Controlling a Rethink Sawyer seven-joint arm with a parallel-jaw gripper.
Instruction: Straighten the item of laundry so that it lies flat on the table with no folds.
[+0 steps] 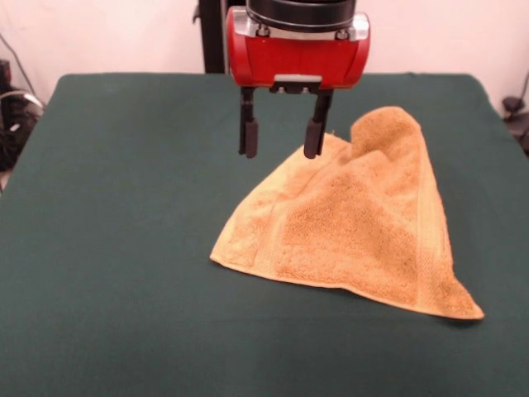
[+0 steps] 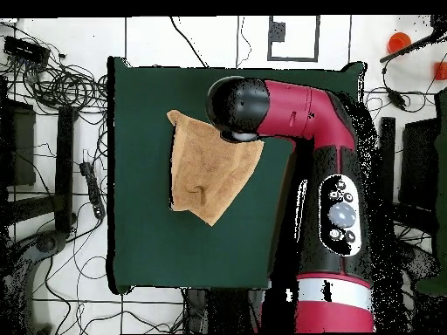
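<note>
Towel point(image 1: 364, 231), golden tan-orange terry cloth, small and fluffy, is lying crumpled on the dark green cloth-covered table point(image 1: 124, 248), right of centre in the front view and reaching toward that side's edge. It is folding over itself into a rough triangle, with one raised hump at the far side and a long pointed corner point(image 1: 467, 312) trailing toward the camera. A smoother woven band is running along the right edge.

Handling judgement: light, soft, limp; it is likely to drape and drag rather than slide as one piece, and the pile should give good grip. A free corner or the raised hump looks like the best hold for pulling the fold open.

Claw point(image 1: 281, 139), black-fingered under a red wrist housing, is hanging open and empty well above the towel's far left edge.
</note>
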